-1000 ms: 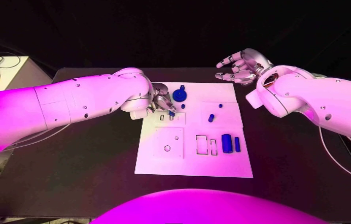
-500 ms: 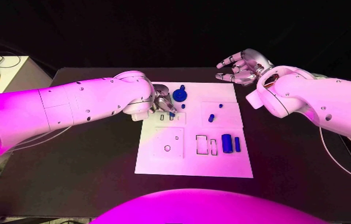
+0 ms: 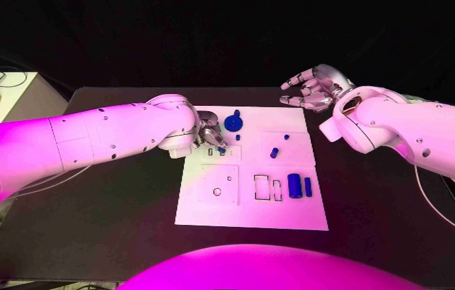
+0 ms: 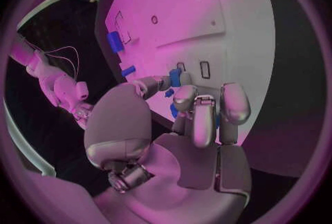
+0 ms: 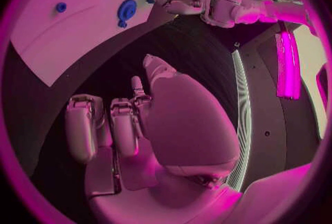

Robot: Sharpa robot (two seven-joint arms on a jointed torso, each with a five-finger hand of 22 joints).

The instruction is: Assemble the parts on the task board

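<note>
Much of the left robot hand [image 3: 210, 134] is hidden in the head view behind its own white arm; only the fingers reach out over the far left part of the task board [image 3: 285, 211]. The left wrist view shows more: the fingertips [image 4: 181, 97] close on a small blue part [image 4: 175, 77], held against the board right beside two narrow slots [image 4: 204, 69]. How deep that part sits in any slot is too small to tell.

The right robot hand [image 3: 313, 87] hangs above the black bench [image 3: 114, 224] just past the board's far right corner, tilted downward, fingers loosely curled and apart, holding nothing.

On the board, a round blue part with a stem [image 3: 234, 122] lies near the far edge, a little blue dot-like part [image 3: 237, 137] just beside it. A short blue peg [image 3: 273, 152] lies tilted near the middle. Towards the right edge, a thick blue cylinder [image 3: 295, 185] and a thinner blue bar [image 3: 307, 186] lie side by side, next to two open rectangular recesses [image 3: 261, 187]. A square recess with a small round hole [image 3: 217, 191] lies on the near left part; nothing lies in it.
</note>
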